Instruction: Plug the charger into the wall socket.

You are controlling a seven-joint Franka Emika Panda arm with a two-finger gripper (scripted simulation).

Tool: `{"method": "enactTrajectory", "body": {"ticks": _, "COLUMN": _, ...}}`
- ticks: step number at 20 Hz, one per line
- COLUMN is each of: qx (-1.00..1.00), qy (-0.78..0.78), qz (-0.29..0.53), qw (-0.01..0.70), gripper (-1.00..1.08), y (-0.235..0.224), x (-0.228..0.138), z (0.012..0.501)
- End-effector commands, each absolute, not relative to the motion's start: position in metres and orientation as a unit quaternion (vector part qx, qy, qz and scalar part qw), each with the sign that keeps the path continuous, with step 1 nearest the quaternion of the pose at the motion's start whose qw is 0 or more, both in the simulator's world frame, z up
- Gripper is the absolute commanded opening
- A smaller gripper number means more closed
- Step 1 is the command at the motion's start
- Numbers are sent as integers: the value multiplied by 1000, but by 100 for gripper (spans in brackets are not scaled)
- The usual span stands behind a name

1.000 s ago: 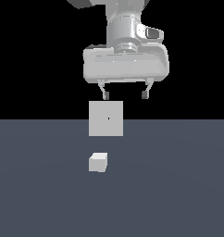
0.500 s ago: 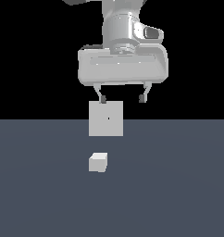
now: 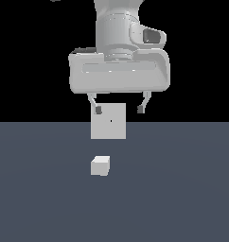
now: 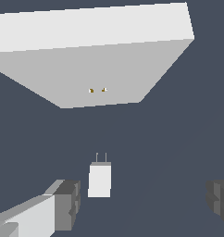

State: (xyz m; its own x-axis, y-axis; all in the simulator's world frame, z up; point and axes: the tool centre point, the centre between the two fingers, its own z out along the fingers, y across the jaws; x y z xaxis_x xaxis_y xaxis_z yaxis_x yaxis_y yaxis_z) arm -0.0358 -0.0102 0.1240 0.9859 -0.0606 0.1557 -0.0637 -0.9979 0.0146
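Nearest the exterior camera, on the dark grey-blue floor (image 3: 182,198), sits the charger (image 3: 101,166), a small pale cube standing alone with bare floor on every side. Behind it, toward 12 o'clock in that picture, the wall socket (image 3: 108,121) stands upright as a flat light-grey square, with 1 tiny dark dot at its centre; its lower half shows against the floor and its upper half against the black background. Above both hangs the arm's wide grey hand, and the gripper (image 3: 119,109) points down with its 2 thin fingers spread well apart. The finger at 9 o'clock overlaps the panel's upper corner in the picture, and the other hangs just off the panel's opposite edge. Nothing sits between the fingers, and the charger lies well below them, untouched.

The wrist view adds what the exterior view lacks. From it the charger (image 4: 99,179) shows 2 thin prongs rising from the end that faces the panel, and a stretch of floor separates those prongs from the wall socket (image 4: 109,69). The socket's face carries 2 small brownish holes side by side, where the other picture gives only 1 dot. The panel's thick top edge also appears, paler than its face. Both dark grey fingertips (image 4: 67,203) frame the charger, close on the left and wide on the right.
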Motion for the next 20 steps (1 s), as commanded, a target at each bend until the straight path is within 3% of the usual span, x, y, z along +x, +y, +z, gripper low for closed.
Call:
{"method": "enactTrajectory", "body": {"ticks": 1, "qx": 995, "qy": -33, "qz": 93, "qw": 9, "gripper": 100, "y": -6, "x": -40, "z": 118}}
{"method": "enactTrajectory", "body": {"ticks": 20, "qx": 980, "qy": -43, "qz": 196, "qw": 10, "gripper": 100, "y": 20, "x": -56, "z": 74}}
